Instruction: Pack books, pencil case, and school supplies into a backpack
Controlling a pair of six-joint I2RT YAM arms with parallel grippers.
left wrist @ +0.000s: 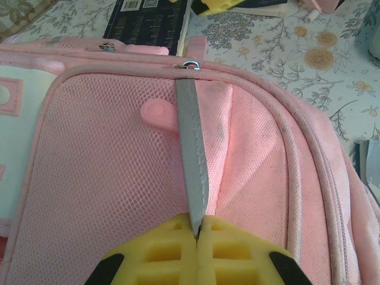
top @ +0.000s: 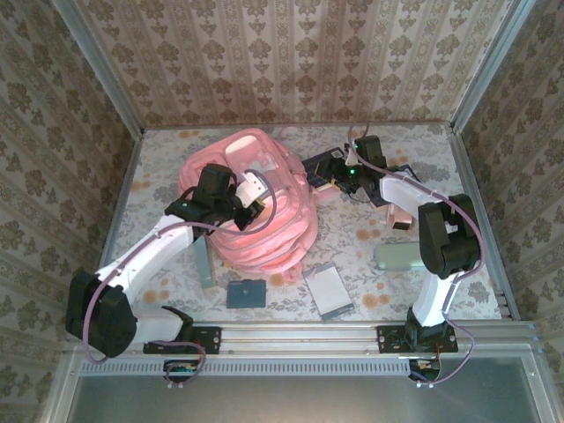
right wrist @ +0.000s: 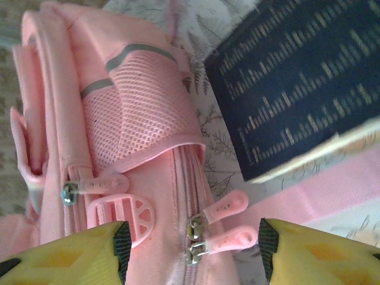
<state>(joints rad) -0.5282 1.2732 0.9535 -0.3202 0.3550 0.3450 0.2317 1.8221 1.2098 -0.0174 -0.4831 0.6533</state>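
Observation:
The pink backpack [top: 264, 220] lies in the middle of the table. My left gripper [top: 244, 208] rests on it, shut on a grey strip [left wrist: 193, 148] of its mesh side [left wrist: 107, 178] and pulling it up taut. My right gripper [top: 337, 179] is at the backpack's far right edge. It is open, its yellow fingers either side of two pink zip pulls [right wrist: 228, 208] on a closed zip. A dark navy book [right wrist: 297, 83] lies just beyond, beside the backpack [right wrist: 142, 119]. The dark teal rectangle [top: 247, 293] and the silver-framed pale rectangle [top: 327, 289] lie near the front edge.
A pale green oblong pouch [top: 397, 256] lies at the right, by my right arm. A small pink item [top: 401, 217] lies behind it. A grey strip [top: 205, 262] stands left of the teal rectangle. Patterned walls close in the table on three sides.

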